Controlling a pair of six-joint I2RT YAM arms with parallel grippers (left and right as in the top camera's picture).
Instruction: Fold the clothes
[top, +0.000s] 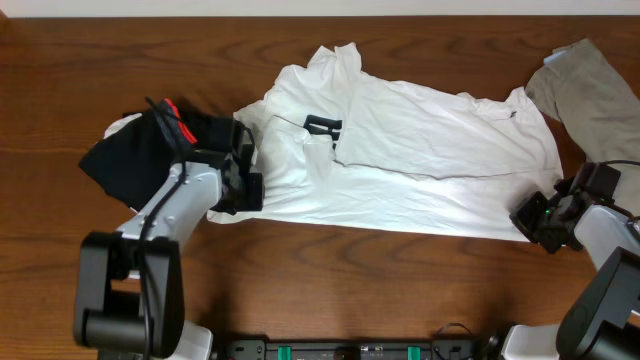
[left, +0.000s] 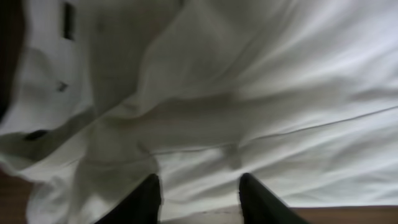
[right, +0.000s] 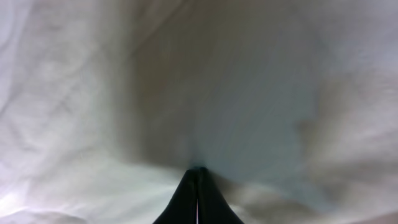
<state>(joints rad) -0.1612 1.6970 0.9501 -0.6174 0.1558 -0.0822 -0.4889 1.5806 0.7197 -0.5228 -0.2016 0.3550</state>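
Observation:
A large white T-shirt (top: 420, 150) lies spread and creased across the middle of the table, with a bit of dark lettering (top: 322, 125) showing near a fold. My left gripper (top: 248, 186) rests at the shirt's lower left edge. In the left wrist view the left gripper (left: 199, 182) is open, its fingers (left: 148, 198) wide apart over the shirt's hem (left: 261, 186). My right gripper (top: 530, 214) is at the shirt's lower right corner. The right wrist view has the right gripper (right: 198, 169) shut, touching the white cloth (right: 93, 93) with its tips.
A black garment (top: 130, 155) with a red edge (top: 178, 122) is bunched at the left, just behind my left arm. A khaki-grey garment (top: 595, 90) lies at the back right corner. Bare brown table (top: 350, 290) runs along the front.

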